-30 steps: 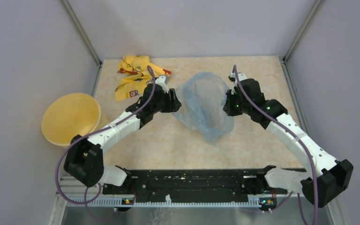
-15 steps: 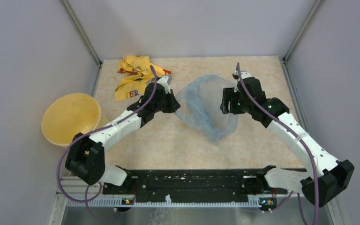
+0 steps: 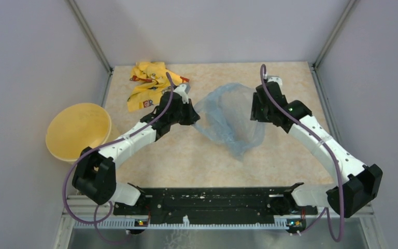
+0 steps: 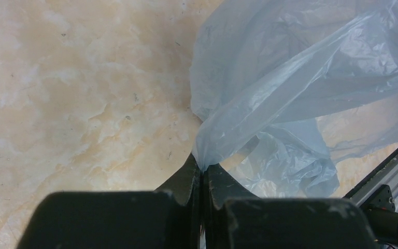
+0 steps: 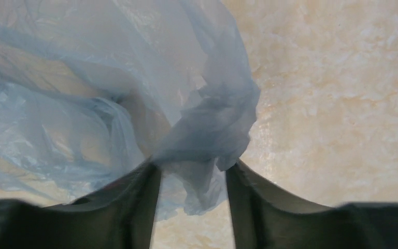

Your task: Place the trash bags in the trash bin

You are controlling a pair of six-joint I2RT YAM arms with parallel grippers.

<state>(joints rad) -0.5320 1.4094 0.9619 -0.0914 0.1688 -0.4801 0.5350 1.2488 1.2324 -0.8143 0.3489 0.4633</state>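
Note:
The trash bag [image 3: 230,116], a thin pale blue film, lies crumpled mid-table between both arms. My left gripper [image 3: 193,115] is shut on the bag's left edge; in the left wrist view the film [image 4: 290,78] fans out from the pinched fingertips [image 4: 202,165]. My right gripper [image 3: 256,106] is at the bag's right side. Its jaws [image 5: 193,168] stand apart, with a fold of the bag [image 5: 109,93] hanging loosely between them. The trash bin [image 3: 77,129], a round pale yellow bucket, sits at the table's left edge, beside the left arm.
A crumpled yellow cloth [image 3: 147,83] with red and grey marks lies at the back left, just behind the left gripper. Metal frame posts and grey walls close in the table on three sides.
The left gripper has shut on the bag's left edge. The right gripper has let go, opened, and moved a little toward the back; the bag's right side has puffed up.

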